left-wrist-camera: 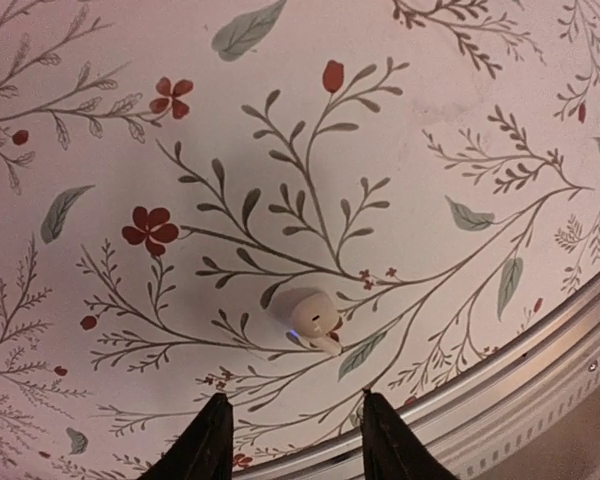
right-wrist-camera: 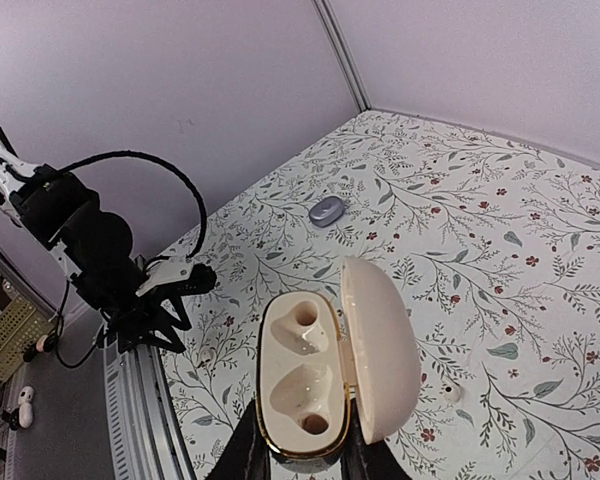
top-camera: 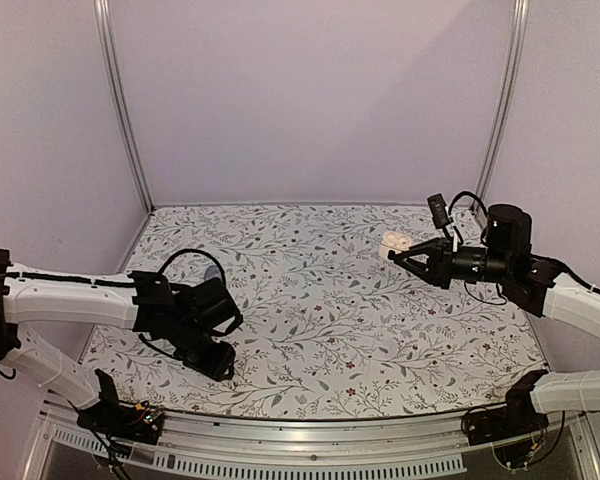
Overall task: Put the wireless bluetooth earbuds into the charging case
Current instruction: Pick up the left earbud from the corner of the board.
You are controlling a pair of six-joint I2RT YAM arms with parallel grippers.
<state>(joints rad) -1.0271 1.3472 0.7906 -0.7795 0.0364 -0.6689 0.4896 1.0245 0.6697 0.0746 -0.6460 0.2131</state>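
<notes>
1. One small white plastic earbud (left-wrist-camera: 313, 320) is lying loose on the floral-printed desk (left-wrist-camera: 430, 130), just ahead of the left hand (left-wrist-camera: 292, 445), whose fingers are standing apart, gripping nothing.
2. The right hand (right-wrist-camera: 305, 468) is clamping the cream, gold-rimmed charging case (right-wrist-camera: 302, 375) aloft, lid open and both sockets empty, so I judge the inserting is not yet beginning.

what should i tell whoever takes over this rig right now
Left pincer: open and empty over the floral-patterned table; one small white earbud lies on the table just ahead of its fingertips.
Right pincer: shut on the cream, gold-rimmed charging case, held above the table with its lid open.
Second white earbud: on the table, beyond the case's lid in the right wrist view.
Done: nothing inserted, both sockets are empty.
Left to do: pick up each earbud and seat it in the case.
</notes>
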